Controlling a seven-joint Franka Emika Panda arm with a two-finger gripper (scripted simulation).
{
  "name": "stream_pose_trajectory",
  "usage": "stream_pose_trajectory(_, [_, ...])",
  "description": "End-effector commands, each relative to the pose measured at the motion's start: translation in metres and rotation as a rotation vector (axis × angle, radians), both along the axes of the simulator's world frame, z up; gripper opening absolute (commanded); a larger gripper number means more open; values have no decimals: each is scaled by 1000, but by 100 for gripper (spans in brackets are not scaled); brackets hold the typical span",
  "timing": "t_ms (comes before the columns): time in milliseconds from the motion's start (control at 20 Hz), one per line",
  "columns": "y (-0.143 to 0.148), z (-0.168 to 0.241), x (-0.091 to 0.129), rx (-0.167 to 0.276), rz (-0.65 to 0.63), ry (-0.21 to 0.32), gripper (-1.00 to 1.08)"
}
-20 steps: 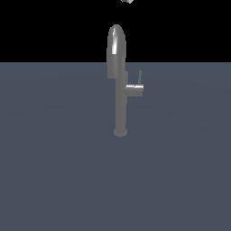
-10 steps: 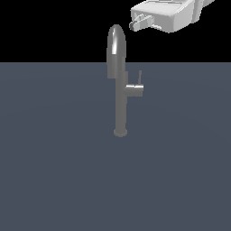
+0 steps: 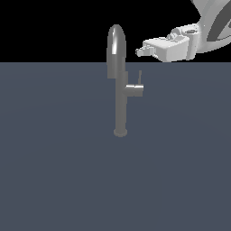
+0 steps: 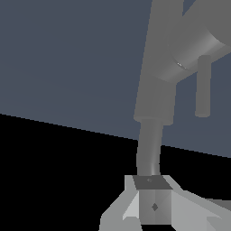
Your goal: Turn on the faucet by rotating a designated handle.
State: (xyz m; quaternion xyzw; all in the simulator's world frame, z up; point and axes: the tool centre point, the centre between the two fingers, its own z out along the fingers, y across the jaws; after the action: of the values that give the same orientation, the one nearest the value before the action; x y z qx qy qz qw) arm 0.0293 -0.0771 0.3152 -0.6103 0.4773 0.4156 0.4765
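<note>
Faucet: the faucet stands upright on the dark grey surface, its arched spout at the top.
Handle: the handle is a thin rod rising from a short stub on the exterior view's right of the column; also seen in the wrist view.
Gripper: the gripper hovers above and to the exterior view's right of the handle, apart from it, touching nothing.
Fingers: pressed together or spread, I cannot tell.
</note>
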Motion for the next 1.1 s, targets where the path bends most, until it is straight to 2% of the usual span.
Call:
stream_pose_trajectory(0, [-4,-16,5,54,-56,46,-100])
stream_pose_trajectory(300, [-10,-47,11,150,-158,129,-100])
stream_pose_trajectory(550, [-10,-64,12,199,-210,172,-100])
stream_pose_trajectory(800, [-10,-70,13,218,-229,188,-100])
stream_pose_trajectory(1050, [-10,-67,12,211,-221,181,-100])
